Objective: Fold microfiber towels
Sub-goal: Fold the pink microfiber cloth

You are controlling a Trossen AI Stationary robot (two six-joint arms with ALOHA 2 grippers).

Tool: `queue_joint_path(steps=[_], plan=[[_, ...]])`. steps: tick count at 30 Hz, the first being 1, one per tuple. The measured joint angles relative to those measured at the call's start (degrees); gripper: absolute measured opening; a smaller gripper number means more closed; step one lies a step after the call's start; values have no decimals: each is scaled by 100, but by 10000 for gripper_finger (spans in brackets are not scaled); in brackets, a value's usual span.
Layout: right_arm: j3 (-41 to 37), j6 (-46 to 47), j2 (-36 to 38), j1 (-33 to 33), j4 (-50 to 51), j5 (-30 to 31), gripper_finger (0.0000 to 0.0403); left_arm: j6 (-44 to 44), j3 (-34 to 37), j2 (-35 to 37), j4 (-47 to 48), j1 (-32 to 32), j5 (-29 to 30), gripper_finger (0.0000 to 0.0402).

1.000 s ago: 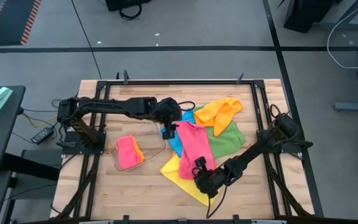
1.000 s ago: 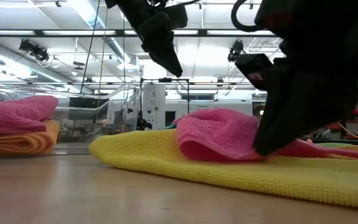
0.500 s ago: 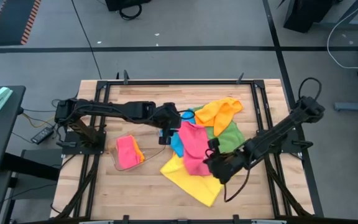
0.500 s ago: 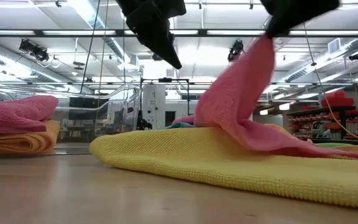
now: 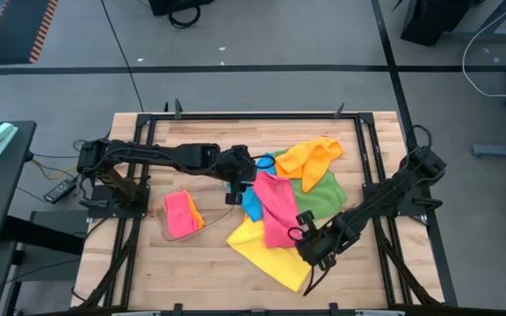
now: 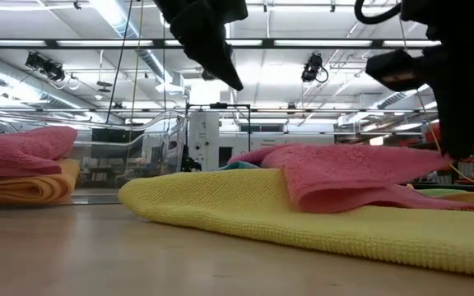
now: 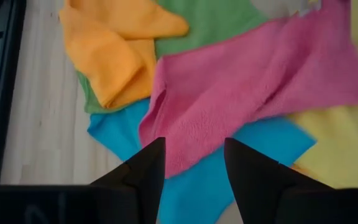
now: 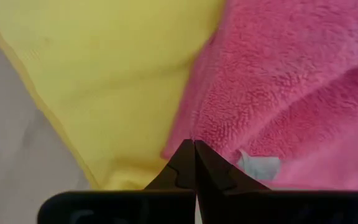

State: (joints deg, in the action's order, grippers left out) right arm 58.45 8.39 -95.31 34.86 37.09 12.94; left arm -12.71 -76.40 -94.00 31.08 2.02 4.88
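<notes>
A pink towel point(image 5: 275, 206) lies over a yellow towel point(image 5: 262, 254) and a blue one point(image 5: 249, 204). Green point(image 5: 328, 195) and orange point(image 5: 310, 158) towels lie behind them. My right gripper point(image 5: 299, 237) is shut at the pink towel's near end, low over the yellow towel; in the low view point(image 6: 459, 140) the pink towel point(image 6: 344, 177) runs toward it. My left gripper point(image 5: 240, 186) is open and empty, above the pink towel's far end, as the left wrist view point(image 7: 193, 158) shows. My right gripper pinches the pink towel's near edge point(image 8: 213, 134) between its two shut fingers, beside a white label point(image 8: 260, 167). The fingertips hide how many layers they have. That end is held a little above the yellow towel, and the towel's near part lies doubled over itself point(image 6: 303, 197).
A clear tray point(image 5: 222, 206) at the left holds a folded pink towel point(image 5: 178, 215) on an orange one point(image 5: 197, 216). A dark frame point(image 5: 253, 115) runs round the table. Bare wood shows along the near edge point(image 5: 191, 272).
My right gripper has lifted the pink towel's near end high, drawing it up off the yellow towel. It has carried it toward the table's right edge and come down again. The towel's near part now lies doubled over; its far part has stayed.
</notes>
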Motion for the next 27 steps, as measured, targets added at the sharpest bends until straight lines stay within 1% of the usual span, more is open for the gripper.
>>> queue_joint_path(steps=[3,8,12,15,18,22,23,27], plan=[[-2,-29,-214,23,-209,-43,1,13,0,-94,-398,7,-282,174],[-8,122,-541,-20,-283,-39,0,88,-7,-681,-1267,39,-283,173],[-8,503,-683,-31,-379,-40,1,70,-4,-1163,-1538,119,-281,186],[-8,659,-710,-15,-438,-8,7,118,-20,-1435,-1522,246,-295,202],[-7,689,-701,-5,-578,64,12,175,-20,-1655,-1565,393,-277,220],[-6,623,-705,16,-746,149,14,155,-30,-1924,-1916,503,-282,239],[-6,624,-703,16,-747,186,14,155,-32,-1990,-2034,524,-331,241],[-6,650,-701,16,-795,227,16,129,-22,-2108,-1977,525,-745,236]])
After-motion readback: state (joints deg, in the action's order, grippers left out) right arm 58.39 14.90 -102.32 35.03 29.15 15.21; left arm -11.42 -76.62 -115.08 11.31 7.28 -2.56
